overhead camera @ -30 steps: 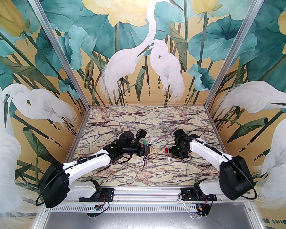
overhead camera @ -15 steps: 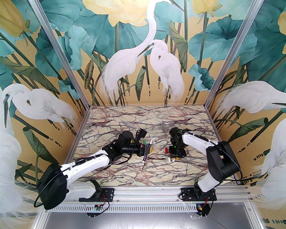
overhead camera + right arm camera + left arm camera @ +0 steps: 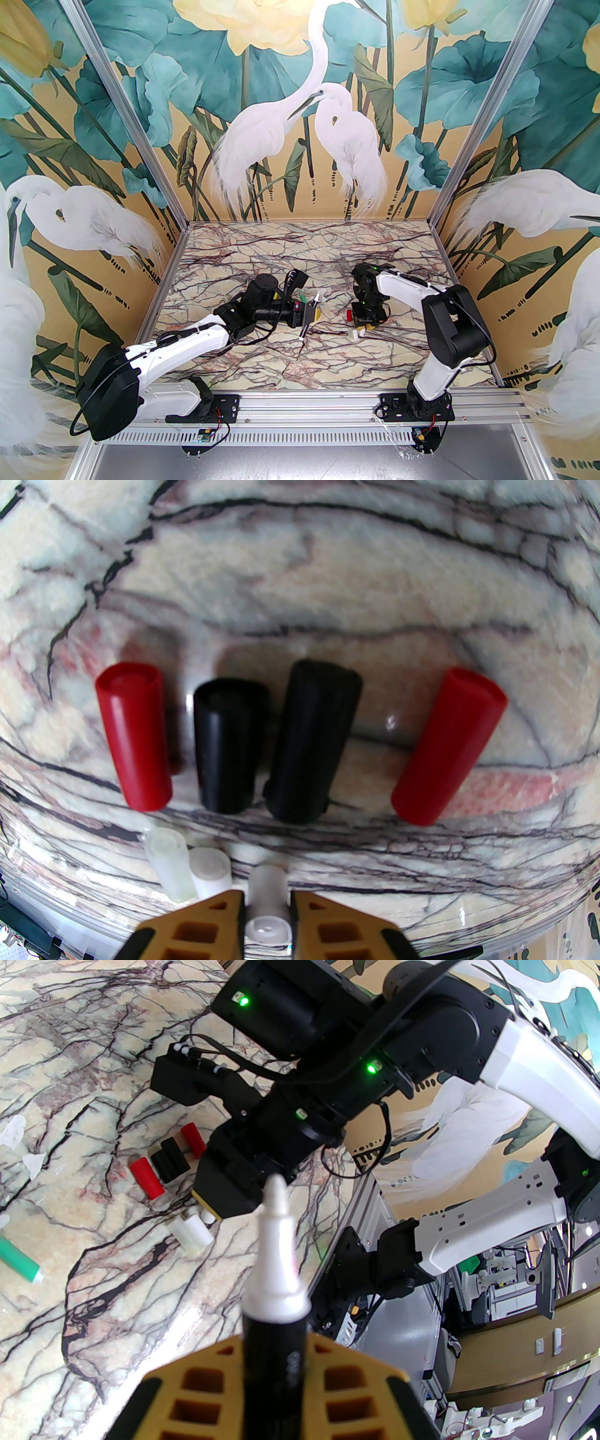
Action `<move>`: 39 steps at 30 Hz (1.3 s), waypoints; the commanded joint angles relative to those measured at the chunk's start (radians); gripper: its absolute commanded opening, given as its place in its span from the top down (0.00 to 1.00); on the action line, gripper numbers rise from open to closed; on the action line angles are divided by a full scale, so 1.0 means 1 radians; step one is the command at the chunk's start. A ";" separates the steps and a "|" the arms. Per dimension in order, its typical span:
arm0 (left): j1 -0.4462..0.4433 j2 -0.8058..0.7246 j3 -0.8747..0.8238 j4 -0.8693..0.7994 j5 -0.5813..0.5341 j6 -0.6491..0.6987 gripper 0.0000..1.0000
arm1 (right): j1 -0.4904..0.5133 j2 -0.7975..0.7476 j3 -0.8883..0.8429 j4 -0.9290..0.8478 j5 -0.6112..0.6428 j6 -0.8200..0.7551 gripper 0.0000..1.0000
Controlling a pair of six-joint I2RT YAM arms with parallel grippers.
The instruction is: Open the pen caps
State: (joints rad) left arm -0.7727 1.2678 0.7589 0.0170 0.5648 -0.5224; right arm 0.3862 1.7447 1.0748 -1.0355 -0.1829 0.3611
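Observation:
My left gripper (image 3: 274,1377) is shut on a black pen (image 3: 274,1288) whose bare white tip points away from the wrist; from above, this pen (image 3: 309,316) hangs just over the table. Several pen caps lie in a row under my right gripper (image 3: 266,916): a red one (image 3: 133,735), two black ones (image 3: 229,745) and another red one (image 3: 447,745). Two white caps (image 3: 171,862) lie nearer the fingers. A third white cap (image 3: 266,892) sits between the right fingers, which are shut on it, low at the table.
A green pen (image 3: 18,1257) lies on the marble table (image 3: 262,365) beyond the left gripper (image 3: 310,315). Small white scraps (image 3: 14,1128) lie further back. The right arm (image 3: 412,290) is folded in close behind its gripper (image 3: 363,328).
The right arm's elbow has swung left and inward while its gripper stayed low over the caps. The left arm and its pen have hardly moved.

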 commanded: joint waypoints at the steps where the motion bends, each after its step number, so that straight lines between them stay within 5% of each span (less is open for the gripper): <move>1: -0.003 -0.007 -0.010 0.027 0.032 0.012 0.96 | 0.005 0.024 0.014 0.018 0.002 -0.012 0.74; 10: -0.003 -0.005 -0.012 0.032 0.033 0.008 0.96 | 0.009 -0.036 0.006 0.017 0.023 0.009 0.70; 27: -0.003 -0.027 -0.035 -0.010 -0.104 -0.022 0.95 | 0.080 -0.420 -0.151 0.225 0.071 0.127 0.54; 33: -0.002 -0.045 -0.029 -0.041 -0.161 -0.022 0.95 | 0.083 -0.568 -0.237 0.356 0.036 0.159 0.41; 39: -0.003 -0.050 -0.002 -0.094 -0.191 -0.024 0.95 | 0.092 -0.701 -0.311 0.446 0.009 0.167 0.17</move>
State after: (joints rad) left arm -0.7727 1.2358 0.7338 -0.0299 0.4137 -0.5385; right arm 0.4713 1.0904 0.7860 -0.6674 -0.1566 0.5129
